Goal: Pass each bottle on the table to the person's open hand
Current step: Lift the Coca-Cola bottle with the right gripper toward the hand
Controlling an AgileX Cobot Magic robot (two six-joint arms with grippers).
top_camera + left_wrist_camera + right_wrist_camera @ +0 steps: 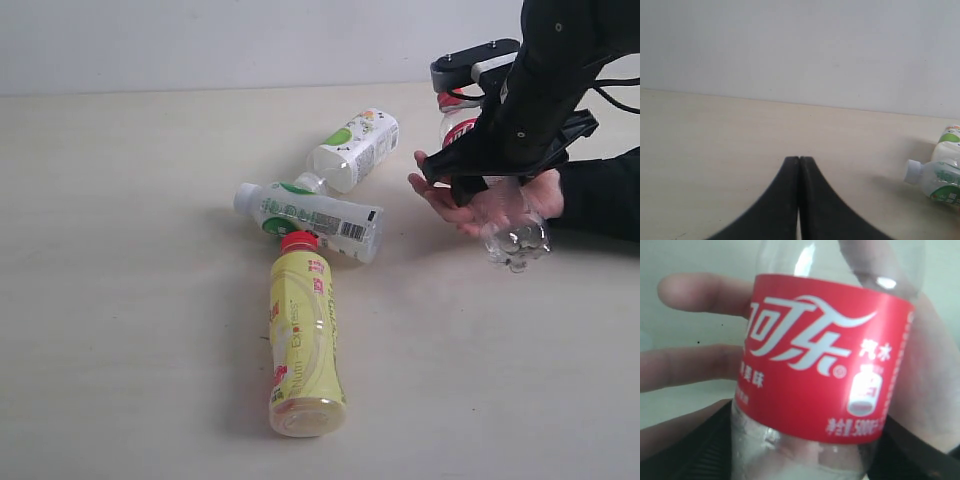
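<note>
Closest to the exterior camera, the yellow bottle (303, 340) lies on the bench (120, 300), its red cap (297, 241) touching a white-and-green bottle (315, 217) that shows a barcode. Running down the yellow label I read "Express". A second white-and-green bottle (358, 148) lies just behind, its neck meeting the first one.

At the right, the cola bottle (825, 360) rests across the person's open hand (450, 195). Its red label carries white Chinese Coca-Cola script and "500" beside a small bottle icon. My right hand (805, 460) has a finger close on either side of it; I cannot tell whether they clamp it.

My left hand (799, 159) is pressed fully together, holding nothing, over bare bench.
</note>
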